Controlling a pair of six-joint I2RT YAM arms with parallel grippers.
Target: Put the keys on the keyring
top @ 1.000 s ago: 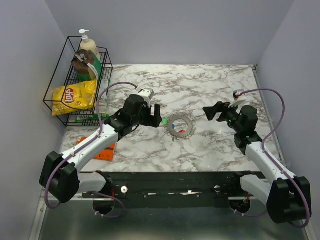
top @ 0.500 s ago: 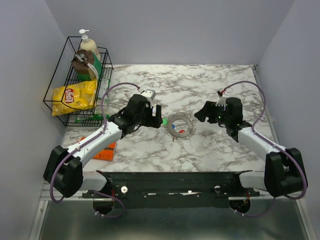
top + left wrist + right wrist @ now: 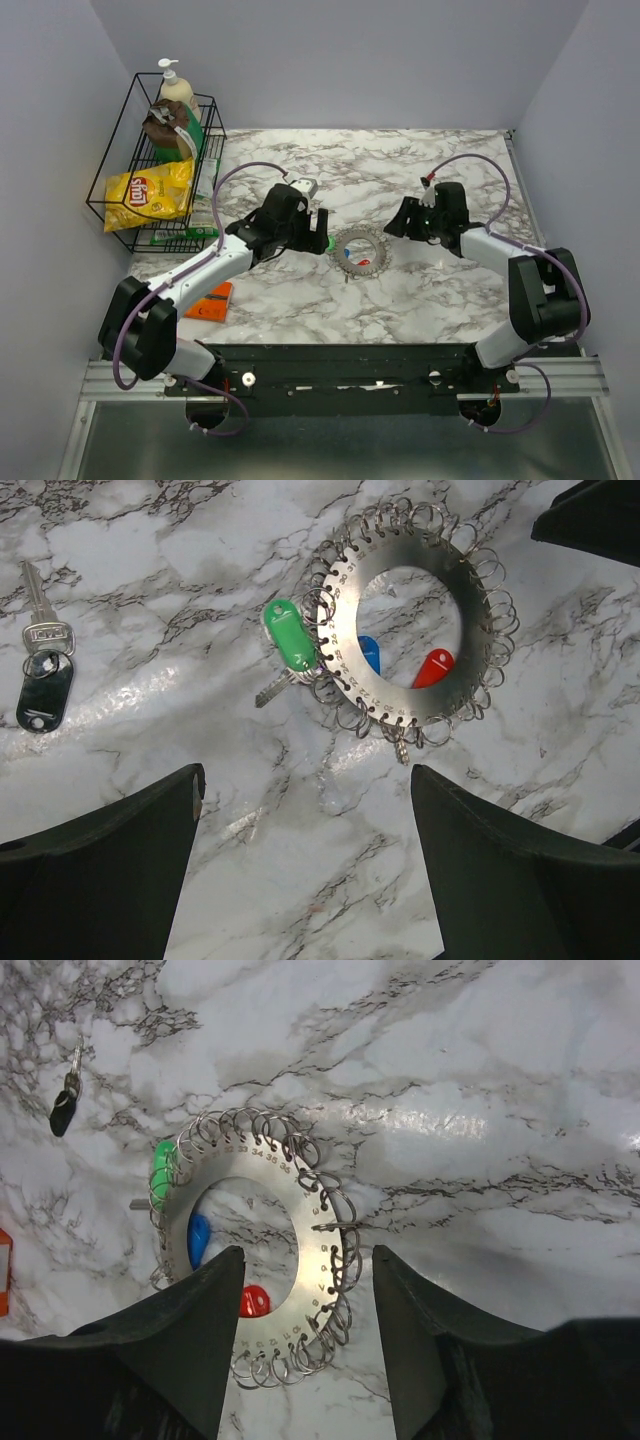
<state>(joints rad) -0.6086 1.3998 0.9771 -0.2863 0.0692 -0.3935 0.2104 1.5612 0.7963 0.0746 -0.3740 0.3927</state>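
The keyring [image 3: 361, 252] is a flat silvery numbered ring fringed with small wire loops, lying mid-table. It also shows in the left wrist view [image 3: 395, 702] and the right wrist view [image 3: 240, 1155]. A green-headed key [image 3: 290, 635] sits at its rim. A blue-headed key [image 3: 368, 652] and a red-headed key [image 3: 433, 668] show inside its hole. A loose silver key with a black fob [image 3: 42, 670] lies apart on the marble. My left gripper [image 3: 318, 232] is open and empty, just left of the ring. My right gripper [image 3: 398, 222] is open and empty, its fingers [image 3: 200, 1340] above the table, just right of the ring.
A black wire basket [image 3: 105, 210] at the back left holds a yellow chips bag [image 3: 148, 192] and a pump bottle [image 3: 178, 90]. An orange object [image 3: 212, 300] lies by the left arm at the front left. Grey walls close in the table.
The right arm has swung left and stretched out, bringing its gripper close to the ring's right side. The left gripper has edged slightly towards the ring.
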